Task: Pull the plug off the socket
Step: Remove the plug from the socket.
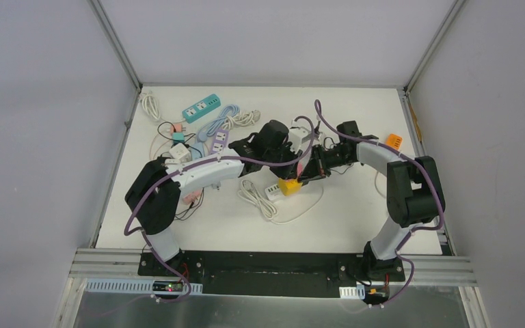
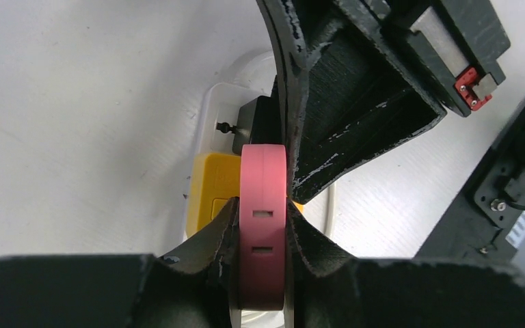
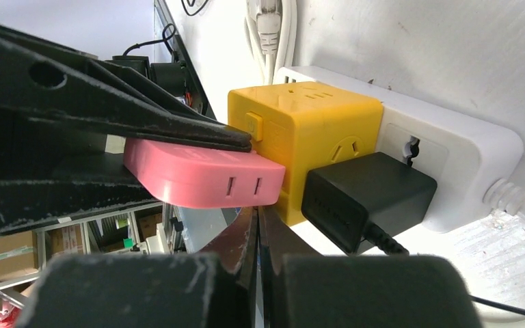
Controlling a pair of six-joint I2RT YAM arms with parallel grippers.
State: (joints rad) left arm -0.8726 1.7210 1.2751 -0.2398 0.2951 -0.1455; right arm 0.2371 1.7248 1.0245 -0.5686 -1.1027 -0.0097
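Pink plug (image 2: 263,205): flat, rounded body with two slots on its narrow face. It is seated against one side of the yellow cube socket (image 3: 307,116), projecting sideways from it.
Yellow cube socket: mounted on top of the white power strip (image 3: 451,143), near the middle of the counter (image 1: 355,219).
Left gripper (image 2: 263,213): clamped on the pink plug. One finger bears on each broad face, and the grip sits just short of the cube.
Right gripper (image 3: 258,220): closed, fingers pressed together with nothing between them. The tips sit just under the pink plug, close to the lower edge of the yellow cube socket; contact with the cube cannot be told.
Black charger (image 3: 362,195): plugged in just beside the yellow cube socket, its thin black lead running off towards the near edge of the right wrist view.
White cord (image 1: 256,199): coiled on the counter, just left of the white power strip.
Teal power strip (image 1: 200,108): lies at the far left of the counter, well apart from both grippers, among other loose adapters and cords.
Orange adapter (image 1: 393,141): lies at the far right, beside the right arm.
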